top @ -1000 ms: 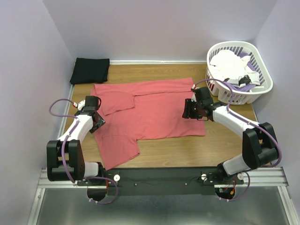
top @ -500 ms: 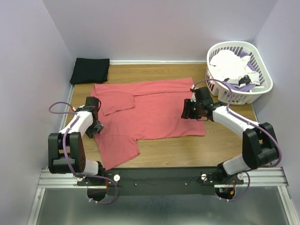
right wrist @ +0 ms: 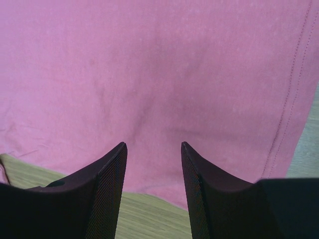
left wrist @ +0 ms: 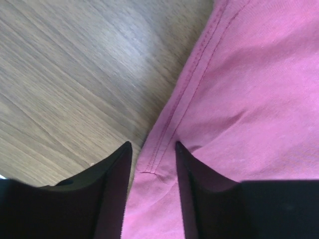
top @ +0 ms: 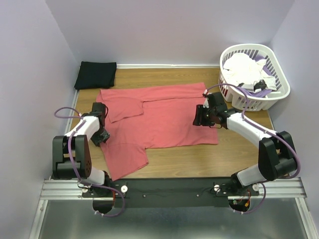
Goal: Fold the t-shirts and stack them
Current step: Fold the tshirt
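Brown desk holds the red shirt. My left tool is spread over its edge; my right tool is spread too, maybe touching cloth.

The coral-red t-shirt is plain, its hems stitched in matching thread. The black t-shirt at the far left corner is plain too. The worktop shows brown wood grain. The basket is white and slatted. The left pincer and right pincer are matte black.
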`<state>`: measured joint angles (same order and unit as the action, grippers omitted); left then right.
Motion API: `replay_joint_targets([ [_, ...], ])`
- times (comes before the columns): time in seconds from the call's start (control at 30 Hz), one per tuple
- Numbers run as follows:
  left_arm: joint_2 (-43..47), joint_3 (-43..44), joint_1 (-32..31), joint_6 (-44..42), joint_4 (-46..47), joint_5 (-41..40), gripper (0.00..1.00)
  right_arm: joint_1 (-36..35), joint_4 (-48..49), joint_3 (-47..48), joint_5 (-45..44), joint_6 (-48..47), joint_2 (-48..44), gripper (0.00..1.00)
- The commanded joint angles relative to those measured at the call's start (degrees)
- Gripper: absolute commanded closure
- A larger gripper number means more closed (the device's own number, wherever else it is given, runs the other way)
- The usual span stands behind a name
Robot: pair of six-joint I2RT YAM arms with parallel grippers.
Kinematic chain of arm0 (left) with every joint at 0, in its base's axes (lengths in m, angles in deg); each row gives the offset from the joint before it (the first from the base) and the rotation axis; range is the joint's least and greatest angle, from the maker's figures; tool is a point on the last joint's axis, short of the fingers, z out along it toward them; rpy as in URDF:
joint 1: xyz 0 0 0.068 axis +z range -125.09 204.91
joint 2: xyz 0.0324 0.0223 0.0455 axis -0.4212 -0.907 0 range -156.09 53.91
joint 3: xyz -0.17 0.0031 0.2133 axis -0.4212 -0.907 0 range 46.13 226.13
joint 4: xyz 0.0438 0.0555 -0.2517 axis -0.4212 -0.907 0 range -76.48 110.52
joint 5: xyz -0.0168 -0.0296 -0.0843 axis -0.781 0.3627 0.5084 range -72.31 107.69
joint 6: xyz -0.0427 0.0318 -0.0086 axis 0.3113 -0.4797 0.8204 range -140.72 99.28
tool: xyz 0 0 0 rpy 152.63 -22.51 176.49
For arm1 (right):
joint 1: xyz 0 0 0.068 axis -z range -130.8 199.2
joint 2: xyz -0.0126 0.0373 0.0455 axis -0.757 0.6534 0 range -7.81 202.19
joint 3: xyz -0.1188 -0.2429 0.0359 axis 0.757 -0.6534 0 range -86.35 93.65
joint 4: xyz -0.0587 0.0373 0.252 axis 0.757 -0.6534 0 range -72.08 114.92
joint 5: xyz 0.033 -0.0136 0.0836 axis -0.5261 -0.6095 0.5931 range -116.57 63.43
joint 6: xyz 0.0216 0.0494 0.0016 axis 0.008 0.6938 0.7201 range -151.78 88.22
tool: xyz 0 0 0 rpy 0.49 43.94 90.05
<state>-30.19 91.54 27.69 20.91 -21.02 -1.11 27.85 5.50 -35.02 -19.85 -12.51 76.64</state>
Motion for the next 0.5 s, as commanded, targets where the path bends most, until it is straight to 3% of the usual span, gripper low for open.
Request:
replay_joint_targets([
  [0.0, -2.0, -0.1, 0.3, -0.5, 0.4, -1.4, 0.60, -0.1, -0.2, 0.0, -0.7, 0.0, -2.6, 0.45],
  [0.17, -3.3, -0.1, 0.1, -0.8, 1.2, -1.4, 0.66, -0.1, -0.4, -0.4, -1.4, 0.1, -3.6, 0.45],
  [0.23, -3.3, -0.1, 0.2, -0.8, 1.6, -1.2, 0.77, -0.1, -0.4, -0.6, -2.1, 0.1, -3.6, 0.45],
  [0.47, -1.7, -0.6, 0.2, -1.2, 2.4, -0.4, 1.00, -0.1, -0.4, -1.2, -3.2, 0.6, -3.4, 0.45],
])
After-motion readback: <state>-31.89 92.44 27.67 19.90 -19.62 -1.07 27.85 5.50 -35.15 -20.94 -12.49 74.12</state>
